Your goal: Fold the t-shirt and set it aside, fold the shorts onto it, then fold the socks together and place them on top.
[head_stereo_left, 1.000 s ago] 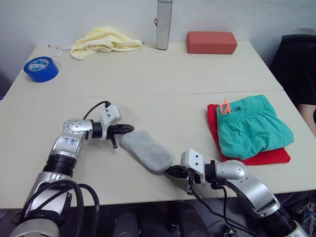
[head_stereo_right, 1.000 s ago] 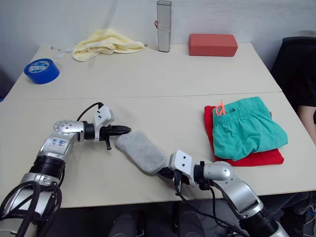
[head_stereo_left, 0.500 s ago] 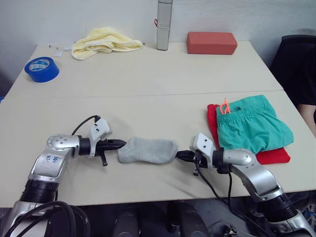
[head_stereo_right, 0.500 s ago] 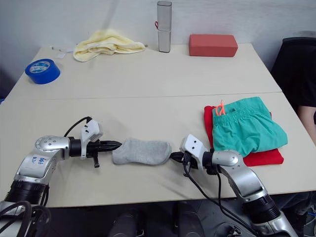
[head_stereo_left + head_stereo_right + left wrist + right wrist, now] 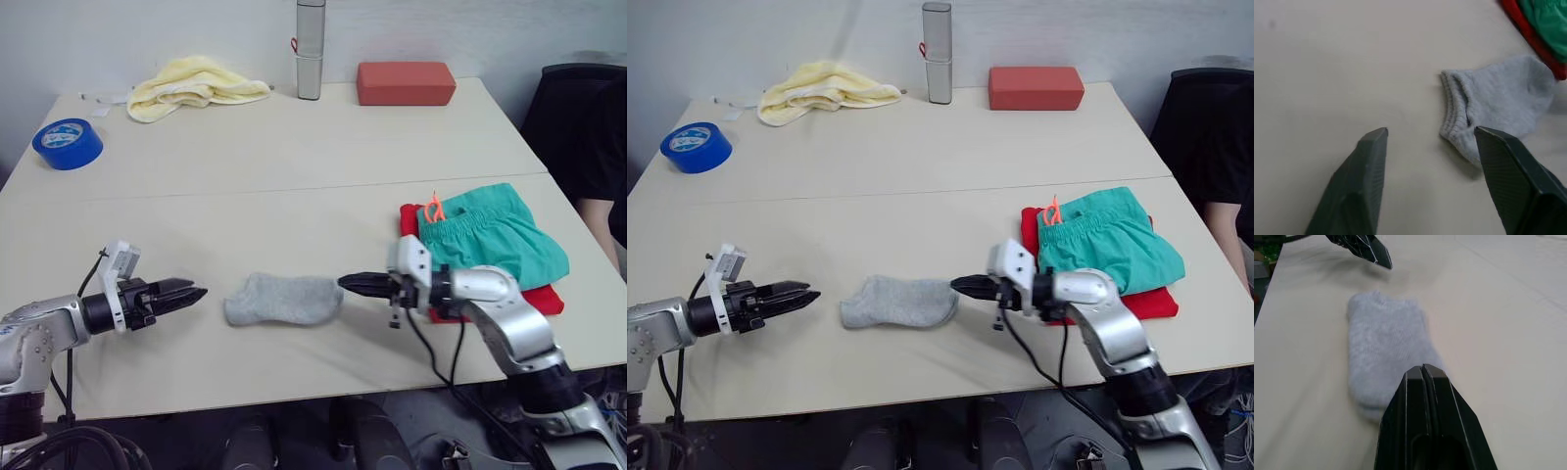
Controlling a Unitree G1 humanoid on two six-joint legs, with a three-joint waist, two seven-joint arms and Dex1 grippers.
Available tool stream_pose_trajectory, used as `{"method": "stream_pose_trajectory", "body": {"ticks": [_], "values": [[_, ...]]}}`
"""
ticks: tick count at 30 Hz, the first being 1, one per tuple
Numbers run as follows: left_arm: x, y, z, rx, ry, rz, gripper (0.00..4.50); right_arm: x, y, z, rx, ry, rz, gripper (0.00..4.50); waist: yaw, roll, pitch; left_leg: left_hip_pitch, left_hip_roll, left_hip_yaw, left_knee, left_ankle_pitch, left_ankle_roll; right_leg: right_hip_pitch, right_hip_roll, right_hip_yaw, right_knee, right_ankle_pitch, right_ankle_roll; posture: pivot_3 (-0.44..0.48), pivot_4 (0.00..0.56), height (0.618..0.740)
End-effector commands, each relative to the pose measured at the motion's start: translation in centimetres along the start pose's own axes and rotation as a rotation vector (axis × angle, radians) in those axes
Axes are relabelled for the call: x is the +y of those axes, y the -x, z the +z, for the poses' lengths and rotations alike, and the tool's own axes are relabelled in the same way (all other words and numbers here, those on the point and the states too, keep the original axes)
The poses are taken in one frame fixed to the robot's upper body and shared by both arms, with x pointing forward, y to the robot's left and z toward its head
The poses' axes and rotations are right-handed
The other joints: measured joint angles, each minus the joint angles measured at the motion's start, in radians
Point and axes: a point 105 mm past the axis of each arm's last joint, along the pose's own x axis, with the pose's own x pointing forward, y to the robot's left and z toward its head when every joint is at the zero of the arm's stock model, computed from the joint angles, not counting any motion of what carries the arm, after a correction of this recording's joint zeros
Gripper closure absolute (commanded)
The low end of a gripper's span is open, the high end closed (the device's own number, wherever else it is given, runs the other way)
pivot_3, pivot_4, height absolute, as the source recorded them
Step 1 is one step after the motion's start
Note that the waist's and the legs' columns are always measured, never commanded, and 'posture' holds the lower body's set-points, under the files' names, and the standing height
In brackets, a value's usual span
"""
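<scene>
The grey socks [image 5: 284,299] lie flat as one stacked pair on the table's near middle, also seen as socks [image 5: 1498,105] and socks [image 5: 1383,340]. My left gripper [image 5: 191,292] is open a short way left of their cuff end, with nothing between its fingers [image 5: 1371,156]. My right gripper [image 5: 345,282] is shut, its tip at the socks' right end; whether it pinches any fabric I cannot tell. The teal shorts [image 5: 490,240] with an orange cord lie folded on the folded red t-shirt [image 5: 542,300] at the right.
Along the far edge sit a yellow towel [image 5: 196,83], a blue tape roll [image 5: 67,144], a tall clear plastic container and a red-brown block [image 5: 406,83]. A person in black [image 5: 593,137] is at the table's right side.
My left gripper let go of the socks' cuff, opened and drew back to the left. The socks lie flat, with the right gripper still at their other end. The camera view has shifted.
</scene>
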Motion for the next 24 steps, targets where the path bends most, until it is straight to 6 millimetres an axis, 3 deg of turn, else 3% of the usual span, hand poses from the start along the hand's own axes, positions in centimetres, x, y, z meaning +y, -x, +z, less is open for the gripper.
{"method": "stream_pose_trajectory", "body": {"ticks": [1, 3, 7, 14, 20, 24], "values": [[-1.1, 0.7, 0.7, 0.044, 0.241, -0.046, 0.54, 0.2, -1.6, -1.2, 0.073, 0.031, 0.029, 4.5, 0.007, -0.001, 0.0, 0.0, 0.0, -0.001, 0.0, 0.0, 0.0, 0.0, 0.0, 0.0, 0.0, 0.0, 0.0, 0.0, 0.15, 0.74], [-1.3, 0.4, 0.5, 0.09, 0.32, -0.04, 0.02, 0.4, -2.5, -1.9, 0.105, 0.049, 0.049, 4.5, 0.01, -0.002, -0.001, -0.001, -0.001, -0.002, 0.0, 0.0, -0.001, 0.0, 0.0, -0.001, 0.0, 0.0, 0.0, 0.0, 0.15, 0.74], [-1.8, -0.8, 0.2, 0.112, 0.381, -0.104, 0.02, 0.3, -3.4, -2.6, 0.131, 0.079, 0.053, 4.5, 0.004, -0.002, -0.001, -0.001, 0.0, -0.001, 0.001, 0.0, 0.0, 0.0, -0.002, 0.0, 0.0, 0.0, 0.0, 0.0, 0.15, 0.74], [-2.1, -3.6, 0.2, 0.135, 0.44, -0.116, 0.02, 0.6, -3.1, -4.1, 0.205, 0.154, 0.102, 4.5, 0.009, -0.004, -0.002, 0.001, 0.0, -0.002, 0.001, 0.002, -0.002, 0.0, -0.003, 0.0, 0.003, 0.0, -0.001, 0.0, 0.15, 0.74], [-3.3, -5.1, -1.6, 0.23, 0.474, -0.154, 0.02, 0.2, -3.3, -3.9, 0.193, 0.159, 0.095, 4.5, 0.009, -0.006, -0.003, 0.001, 0.0, -0.003, 0.001, 0.002, -0.002, 0.001, -0.005, 0.0, 0.004, 0.0, -0.001, 0.0, 0.15, 0.74], [-4.3, -6.2, -1.6, 0.227, 0.516, -0.221, 0.02, 0.1, -3.3, -3.7, 0.187, 0.162, 0.096, 4.5, 0.009, -0.005, -0.003, 0.001, 0.0, -0.003, 0.001, 0.003, -0.002, 0.001, -0.005, -0.001, 0.004, 0.0, -0.001, 0.0, 0.15, 0.74]]}}
